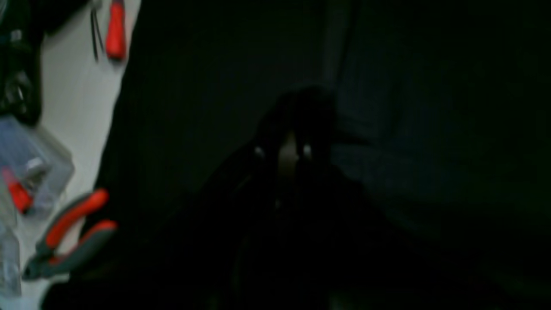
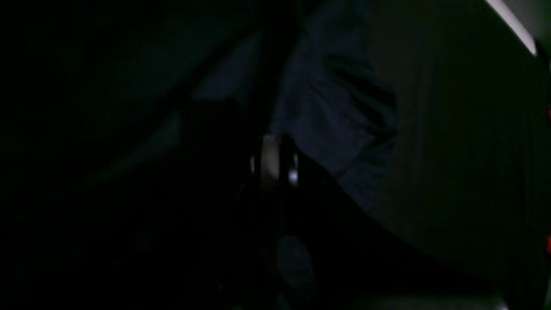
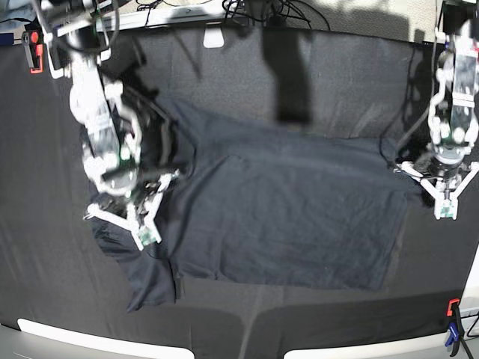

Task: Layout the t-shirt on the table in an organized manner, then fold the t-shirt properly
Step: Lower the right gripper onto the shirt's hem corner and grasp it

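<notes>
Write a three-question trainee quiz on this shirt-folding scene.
1. True or false: the t-shirt lies spread on the table.
2. Which gripper is over the shirt's bunched end: left or right?
3. Multiple choice: the jaws of both grippers are A) wide open B) shut C) one each.

Key: 1 true; 2 right; 3 B.
</notes>
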Robot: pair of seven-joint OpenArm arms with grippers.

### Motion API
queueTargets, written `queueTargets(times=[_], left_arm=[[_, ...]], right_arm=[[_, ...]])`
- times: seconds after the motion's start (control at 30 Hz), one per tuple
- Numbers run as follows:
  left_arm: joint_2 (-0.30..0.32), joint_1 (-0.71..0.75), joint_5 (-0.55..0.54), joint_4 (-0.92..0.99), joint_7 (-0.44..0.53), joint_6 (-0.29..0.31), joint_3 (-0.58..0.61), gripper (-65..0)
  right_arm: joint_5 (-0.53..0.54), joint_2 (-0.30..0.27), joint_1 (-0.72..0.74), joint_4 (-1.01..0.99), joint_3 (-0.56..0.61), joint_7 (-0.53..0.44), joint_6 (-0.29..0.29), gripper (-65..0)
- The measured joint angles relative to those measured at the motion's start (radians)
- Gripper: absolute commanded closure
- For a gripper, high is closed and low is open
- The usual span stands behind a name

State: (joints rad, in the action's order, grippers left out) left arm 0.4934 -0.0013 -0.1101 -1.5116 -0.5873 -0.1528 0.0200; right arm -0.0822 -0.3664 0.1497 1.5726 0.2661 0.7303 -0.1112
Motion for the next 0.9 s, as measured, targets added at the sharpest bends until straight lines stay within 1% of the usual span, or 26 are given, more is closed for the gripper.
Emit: queueTargets(times=[0.07, 0.17, 0.23, 0.3, 0.4, 0.57, 0.6, 0.63, 0.67, 0.83, 0.9], left_arm=[[0.0, -0.024, -0.004, 0.046, -0.018, 0.0, 0.0, 0.0], [0.0, -0.048, -0.003, 0.094, -0.027, 0.0, 0.0, 0.0], [0.0, -0.057, 0.001, 0.107, -0.054, 0.0, 0.0, 0.0], [0.0, -0.057, 0.013, 0.107, -0.072, 0.0, 0.0, 0.0], [0.0, -0.057, 0.013, 0.107, -0.093, 0.0, 0.0, 0.0], [0.0, -0.057, 0.013, 0.107, -0.093, 0.0, 0.0, 0.0], [0.0, -0.057, 0.012, 0.107, -0.093, 0.0, 0.0, 0.0], [0.0, -0.057, 0.012, 0.107, -0.093, 0.0, 0.0, 0.0], [-0.001, -0.057, 0.012, 0.107, -0.094, 0.0, 0.0, 0.0], [-0.003, -0.057, 0.009, 0.107, -0.099, 0.0, 0.0, 0.0], [-0.001, -0.057, 0.01, 0.108, -0.101, 0.0, 0.0, 0.0]], right_arm=[[-0.002, 0.001, 0.014, -0.016, 0.0, 0.027, 0.003, 0.0], [-0.015, 0.001, 0.019, -0.017, 0.0, 0.085, 0.063, 0.0], [-0.073, 0.001, 0.016, -0.017, 0.0, 0.106, 0.11, 0.0], [-0.135, 0.001, 0.013, -0.017, 0.0, 0.11, 0.131, 0.0], [-0.18, 0.001, 0.013, -0.017, 0.0, 0.125, 0.131, 0.0], [-0.186, 0.001, 0.013, -0.017, 0.0, 0.136, 0.135, 0.0], [-0.212, 0.001, 0.013, -0.017, 0.0, 0.143, 0.14, 0.0], [-0.23, 0.002, 0.013, -0.017, 0.0, 0.153, 0.164, 0.0], [-0.245, 0.002, 0.013, -0.017, -0.007, 0.154, 0.169, 0.0], [-0.257, 0.005, 0.013, -0.017, -0.09, 0.157, 0.174, 0.0], [-0.267, 0.001, 0.014, -0.017, -0.138, 0.149, 0.184, 0.0]])
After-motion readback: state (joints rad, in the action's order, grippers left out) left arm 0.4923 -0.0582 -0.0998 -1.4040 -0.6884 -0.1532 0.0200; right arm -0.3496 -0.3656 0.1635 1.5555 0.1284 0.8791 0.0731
